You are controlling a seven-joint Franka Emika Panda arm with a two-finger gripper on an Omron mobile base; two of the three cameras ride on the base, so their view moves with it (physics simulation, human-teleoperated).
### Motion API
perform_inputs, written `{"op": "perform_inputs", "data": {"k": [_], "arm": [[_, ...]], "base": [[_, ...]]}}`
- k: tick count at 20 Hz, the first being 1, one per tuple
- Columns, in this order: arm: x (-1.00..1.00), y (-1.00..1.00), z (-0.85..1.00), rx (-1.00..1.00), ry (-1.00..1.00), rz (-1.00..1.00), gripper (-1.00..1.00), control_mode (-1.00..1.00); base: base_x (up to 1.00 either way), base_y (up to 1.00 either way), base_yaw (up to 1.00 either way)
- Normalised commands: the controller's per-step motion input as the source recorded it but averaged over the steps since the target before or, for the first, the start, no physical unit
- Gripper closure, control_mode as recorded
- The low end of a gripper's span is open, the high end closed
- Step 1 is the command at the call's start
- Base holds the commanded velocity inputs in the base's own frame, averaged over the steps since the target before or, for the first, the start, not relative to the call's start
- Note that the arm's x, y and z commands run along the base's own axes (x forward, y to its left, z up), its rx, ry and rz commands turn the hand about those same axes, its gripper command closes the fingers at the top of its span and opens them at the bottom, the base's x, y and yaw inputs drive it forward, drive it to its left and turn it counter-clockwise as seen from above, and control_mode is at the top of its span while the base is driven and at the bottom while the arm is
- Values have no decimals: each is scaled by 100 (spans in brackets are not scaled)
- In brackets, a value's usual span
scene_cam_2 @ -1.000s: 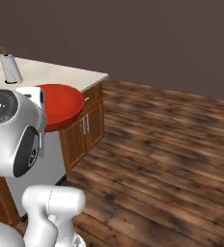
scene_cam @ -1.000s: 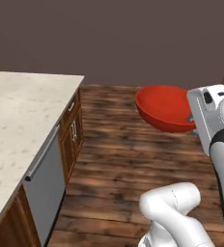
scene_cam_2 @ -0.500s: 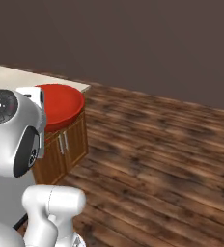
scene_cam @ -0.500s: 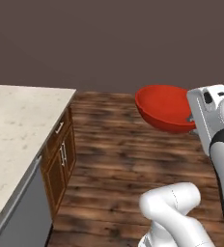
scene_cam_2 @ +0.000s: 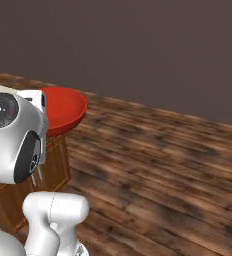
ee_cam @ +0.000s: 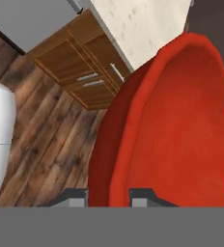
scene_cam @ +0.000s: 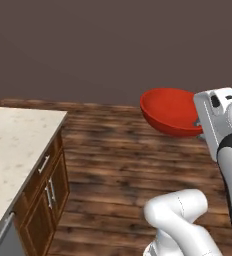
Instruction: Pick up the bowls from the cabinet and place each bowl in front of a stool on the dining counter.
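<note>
bowl: I'm carrying the red bowl (scene_cam: 170, 111) in the air, over the wood floor (scene_cam_2: 163, 165), w/ no counter under it.
gripper (ee_cam: 109, 195): jaws are pinching its rim, narrow gap.
tip: I'm keeping the rim level, driving slow.

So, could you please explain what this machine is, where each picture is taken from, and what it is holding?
It is a white robot arm on a base that can drive, in a simulated kitchen. Two pictures come from cameras on the base, behind the arm to its left and right; the third looks along the hand. The gripper is shut on the rim of a glossy red bowl, carried in the air above the wooden floor. To the left stands a stone-topped counter over wooden drawers; the part of its top in view is bare.
</note>
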Motion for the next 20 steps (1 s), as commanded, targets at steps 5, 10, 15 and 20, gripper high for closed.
{"op": "perform_inputs", "data": {"k": [5, 10, 15, 20], "arm": [[0, 0, 0, 0, 0, 0, 100, 100], [0, 0, 0, 0, 0, 0, 100, 100], [0, 0, 0, 0, 0, 0, 100, 100], [0, 0, 0, 0, 0, 0, 100, 100]], "base": [[100, -20, 0], [100, 0, 0], [100, 0, 5], [100, -1, 12]]}}
